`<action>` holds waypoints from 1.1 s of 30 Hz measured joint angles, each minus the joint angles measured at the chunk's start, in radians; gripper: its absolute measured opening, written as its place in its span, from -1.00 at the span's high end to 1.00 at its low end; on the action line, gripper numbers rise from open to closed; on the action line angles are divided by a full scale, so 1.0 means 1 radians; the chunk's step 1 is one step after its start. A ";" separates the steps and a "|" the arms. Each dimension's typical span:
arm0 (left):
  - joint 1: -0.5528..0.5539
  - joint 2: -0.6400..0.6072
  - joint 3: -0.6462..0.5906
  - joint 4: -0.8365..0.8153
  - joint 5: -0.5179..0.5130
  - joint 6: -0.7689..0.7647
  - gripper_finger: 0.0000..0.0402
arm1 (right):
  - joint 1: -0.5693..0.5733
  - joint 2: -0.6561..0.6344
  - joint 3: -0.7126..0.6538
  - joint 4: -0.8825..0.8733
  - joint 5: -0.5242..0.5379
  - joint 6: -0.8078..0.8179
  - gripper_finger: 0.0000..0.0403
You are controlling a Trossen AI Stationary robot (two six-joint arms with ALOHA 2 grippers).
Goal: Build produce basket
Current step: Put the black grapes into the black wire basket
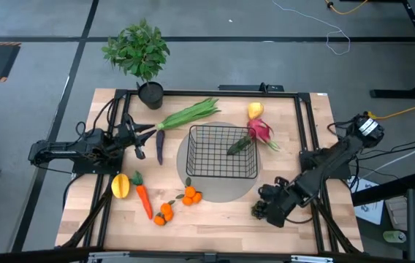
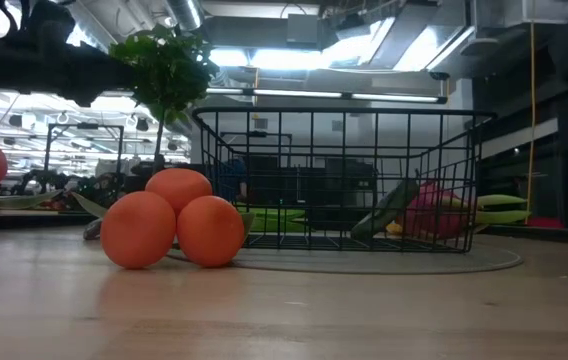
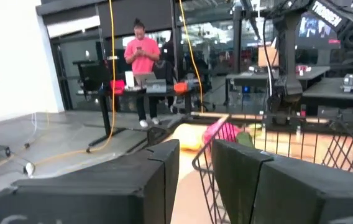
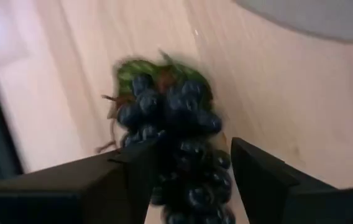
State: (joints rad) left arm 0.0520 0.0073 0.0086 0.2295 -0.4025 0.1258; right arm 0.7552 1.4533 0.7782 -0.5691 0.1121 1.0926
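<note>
In the right wrist view our right jaws (image 4: 192, 177) stand apart on either side of the grapes (image 4: 173, 134), the dark bunch sitting between them; whether the pads are actually pressing on it we cannot tell. In the high view this puts the right jaws at the lower right of the frame, on the bare surface (image 1: 215, 219) below and to the right of the basket (image 1: 221, 151). Our left jaws (image 1: 136, 137) sit at the centre left, slightly parted and holding nothing, pointing toward the basket with the dark purple vegetable (image 1: 159, 146) just beside them. The basket rests mid-frame on a grey mat (image 1: 222, 191) with one green vegetable (image 1: 239, 145) already inside. Outside it lie the green bundle (image 1: 191, 113) at its upper left, the yellow fruit (image 1: 255, 110) and dragon fruit (image 1: 261, 131) at its upper right, and along the lower left the mango (image 1: 120, 185), carrot (image 1: 142, 197) and tangerines (image 1: 191, 195). We judge the main risk to be the grapes: a loose, lumpy bunch can slip or swing out of a shallow hold on the way up, and carried low it could catch on the basket's wire rim and drag the basket off its mat.
</note>
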 joint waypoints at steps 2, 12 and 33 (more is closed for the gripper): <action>0.000 0.000 0.000 -0.034 0.000 -0.017 0.58 | 0.025 0.007 -0.066 0.116 0.006 0.045 0.06; 0.000 0.000 0.000 -0.087 0.000 -0.012 0.58 | 0.054 0.055 -0.181 0.330 0.107 0.085 0.32; 0.000 0.000 0.000 -0.086 0.000 -0.020 0.58 | -0.061 0.060 0.472 0.324 1.131 -1.225 0.92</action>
State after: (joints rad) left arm 0.0521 0.0074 0.0086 0.1436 -0.4030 0.1062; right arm 0.6942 1.5130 1.2504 -0.2448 1.2433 -0.1322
